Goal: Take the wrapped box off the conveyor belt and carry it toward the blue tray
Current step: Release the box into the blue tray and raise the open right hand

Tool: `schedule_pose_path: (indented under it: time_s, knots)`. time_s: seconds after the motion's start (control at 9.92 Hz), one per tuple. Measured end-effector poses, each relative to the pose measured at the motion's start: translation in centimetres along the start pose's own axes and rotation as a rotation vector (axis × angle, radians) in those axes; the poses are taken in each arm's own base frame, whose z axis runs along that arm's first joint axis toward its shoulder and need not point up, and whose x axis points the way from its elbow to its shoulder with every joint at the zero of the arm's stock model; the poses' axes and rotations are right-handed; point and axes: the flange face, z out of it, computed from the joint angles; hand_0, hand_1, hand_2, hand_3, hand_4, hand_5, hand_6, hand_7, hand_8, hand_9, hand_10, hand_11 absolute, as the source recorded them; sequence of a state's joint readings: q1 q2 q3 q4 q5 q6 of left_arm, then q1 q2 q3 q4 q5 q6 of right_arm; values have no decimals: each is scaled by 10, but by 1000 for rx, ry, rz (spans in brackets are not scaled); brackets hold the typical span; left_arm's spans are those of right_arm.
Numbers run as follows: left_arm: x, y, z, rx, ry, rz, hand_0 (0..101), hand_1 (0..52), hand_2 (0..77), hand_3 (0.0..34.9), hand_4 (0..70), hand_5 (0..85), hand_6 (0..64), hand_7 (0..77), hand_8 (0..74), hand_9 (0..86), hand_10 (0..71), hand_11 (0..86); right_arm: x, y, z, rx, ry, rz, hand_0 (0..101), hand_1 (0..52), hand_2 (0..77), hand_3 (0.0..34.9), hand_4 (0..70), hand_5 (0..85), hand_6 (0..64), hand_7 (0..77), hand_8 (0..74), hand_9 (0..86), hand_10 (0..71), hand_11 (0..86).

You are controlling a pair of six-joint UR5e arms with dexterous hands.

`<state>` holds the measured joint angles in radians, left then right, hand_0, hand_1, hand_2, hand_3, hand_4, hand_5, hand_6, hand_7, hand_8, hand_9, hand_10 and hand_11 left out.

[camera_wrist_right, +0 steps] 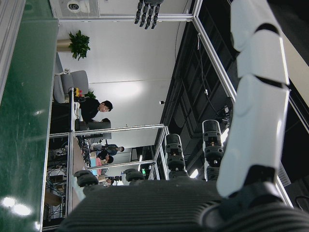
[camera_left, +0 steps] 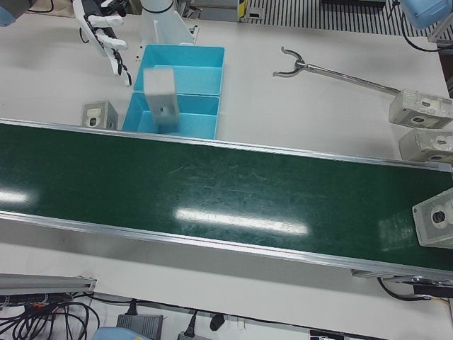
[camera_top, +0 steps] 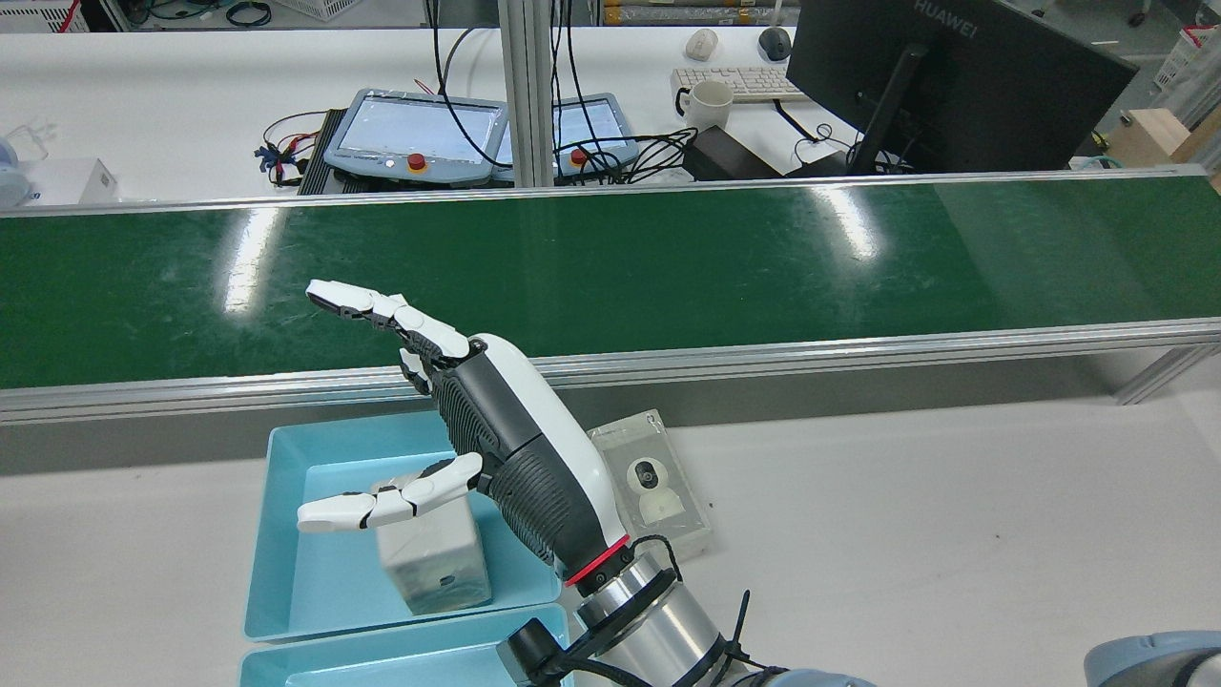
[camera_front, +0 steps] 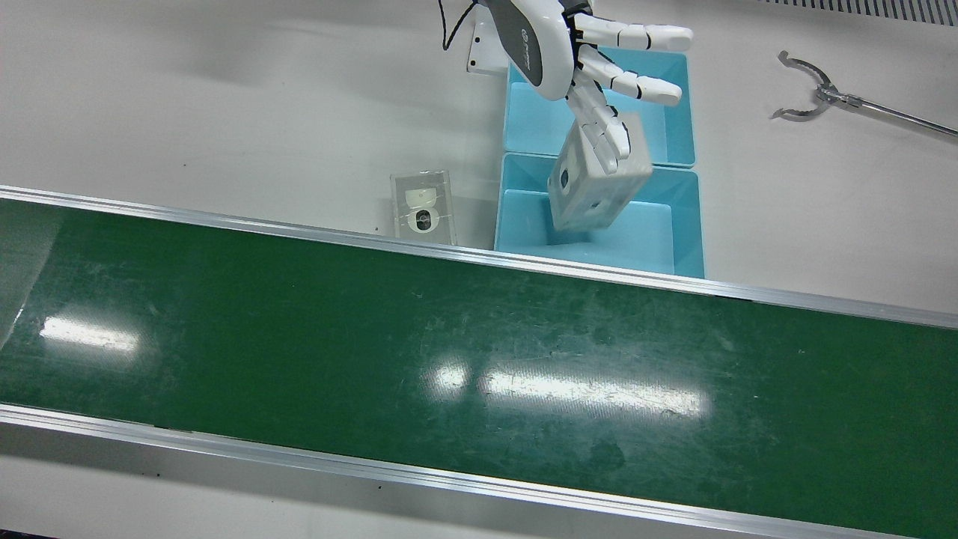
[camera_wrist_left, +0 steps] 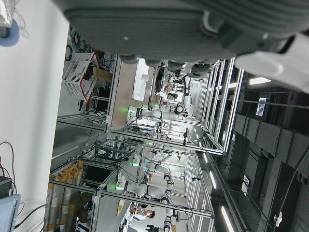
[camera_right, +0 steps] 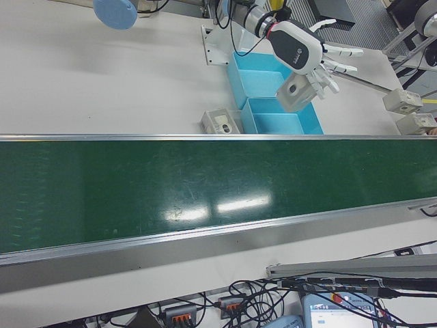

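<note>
The wrapped box (camera_front: pixel 591 195) is tilted over the blue tray (camera_front: pixel 644 239) nearest the green belt (camera_front: pixel 479 359). In the rear view the box (camera_top: pixel 439 568) stands inside the tray (camera_top: pixel 324 563). It is blurred in the left-front view (camera_left: pixel 161 95). My right hand (camera_front: pixel 569 60) hovers just above it, fingers spread and straight, and is not closed on it. This hand also shows in the rear view (camera_top: pixel 506 429) and the right-front view (camera_right: pixel 304 48). My left hand (camera_wrist_left: pixel 159 24) shows only in its own view and the right hand's view, holding nothing.
A second blue tray (camera_front: pixel 524 120) sits behind the first. Another wrapped box (camera_front: pixel 423 209) lies on the table beside the trays. A metal claw tool (camera_front: pixel 816 93) lies to the right. More wrapped boxes (camera_left: pixel 417 106) sit at the belt's far end.
</note>
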<state>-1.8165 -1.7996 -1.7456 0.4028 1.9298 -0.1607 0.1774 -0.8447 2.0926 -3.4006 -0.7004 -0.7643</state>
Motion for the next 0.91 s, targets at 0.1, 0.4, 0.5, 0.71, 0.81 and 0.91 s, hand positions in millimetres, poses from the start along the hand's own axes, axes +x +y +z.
schedule_pose_path:
  time_s: [0.1, 0.4, 0.5, 0.71, 0.81, 0.91]
  knots:
    - [0, 0, 0, 0, 0, 0, 0, 0, 5, 0, 0, 5, 0, 5, 5, 0, 0, 0, -2, 0, -1, -1, -2, 2, 469, 142, 169, 294, 213, 115, 0, 153, 0, 16, 22, 38]
    - [0, 0, 0, 0, 0, 0, 0, 0, 5, 0, 0, 5, 0, 5, 5, 0, 5, 0, -58, -17, -7, -12, -32, -39, 467, 136, 180, 293, 224, 164, 0, 164, 0, 16, 22, 38]
    - [0, 0, 0, 0, 0, 0, 0, 0, 5, 0, 0, 5, 0, 5, 0, 0, 0, 0, -93, -25, -6, -14, -42, -87, 469, 136, 185, 299, 229, 180, 0, 164, 0, 16, 22, 38]
    - [0, 0, 0, 0, 0, 0, 0, 0, 5, 0, 0, 5, 0, 5, 5, 5, 5, 0, -163, -42, -6, 35, -32, -192, 469, 158, 196, 305, 229, 207, 0, 169, 0, 16, 5, 38]
    - [0, 0, 0, 0, 0, 0, 0, 0, 11, 0, 0, 5, 0, 5, 5, 5, 0, 0, -189, -54, -6, 84, -8, -230, 475, 158, 213, 304, 229, 229, 0, 180, 0, 16, 11, 27]
    - [0, 0, 0, 0, 0, 0, 0, 0, 5, 0, 0, 11, 0, 5, 5, 5, 5, 0, -217, -71, -4, 145, 21, -272, 490, 180, 218, 305, 207, 267, 0, 180, 0, 16, 11, 27]
